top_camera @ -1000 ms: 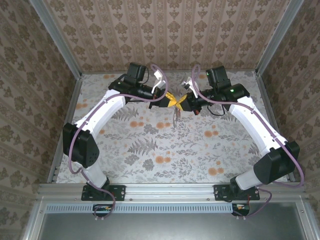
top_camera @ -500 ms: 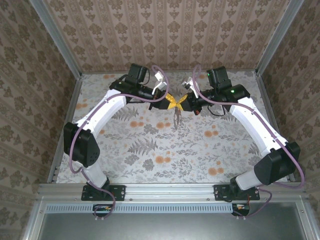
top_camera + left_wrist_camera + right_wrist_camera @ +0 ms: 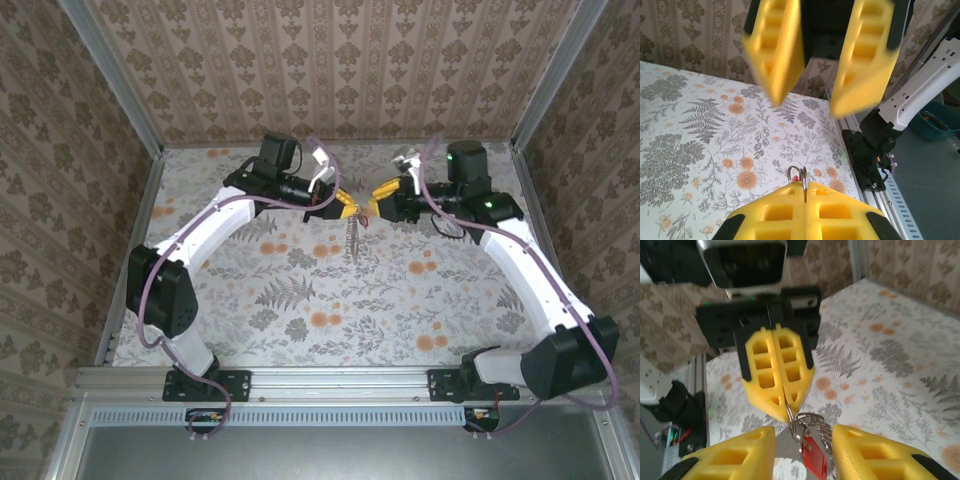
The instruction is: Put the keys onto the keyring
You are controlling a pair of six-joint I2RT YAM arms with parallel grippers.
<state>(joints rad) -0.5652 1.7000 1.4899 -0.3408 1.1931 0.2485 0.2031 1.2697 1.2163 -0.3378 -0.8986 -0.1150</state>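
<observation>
My left gripper (image 3: 347, 207) is shut on the keyring (image 3: 803, 178), a thin silvery ring that sticks up out of its yellow tips (image 3: 805, 187). In the right wrist view the same left gripper (image 3: 785, 409) pinches the keyring (image 3: 807, 421), and the keys (image 3: 815, 457), silvery metal with a red plastic end, dangle below it. My right gripper (image 3: 803, 432) is open, one finger (image 3: 735, 455) on either side of the hanging bunch. From above, the keys (image 3: 352, 238) hang under the two facing grippers, and the right gripper (image 3: 372, 208) sits just right of the left.
Below lies the floral tablecloth (image 3: 330, 290), with patterned walls on three sides. A metal rail (image 3: 330, 380) carrying both arm bases runs along the near edge.
My right gripper has opened and pulled back to the right, letting go of the bunch. The keys now hang from the left gripper alone, which stays shut.
</observation>
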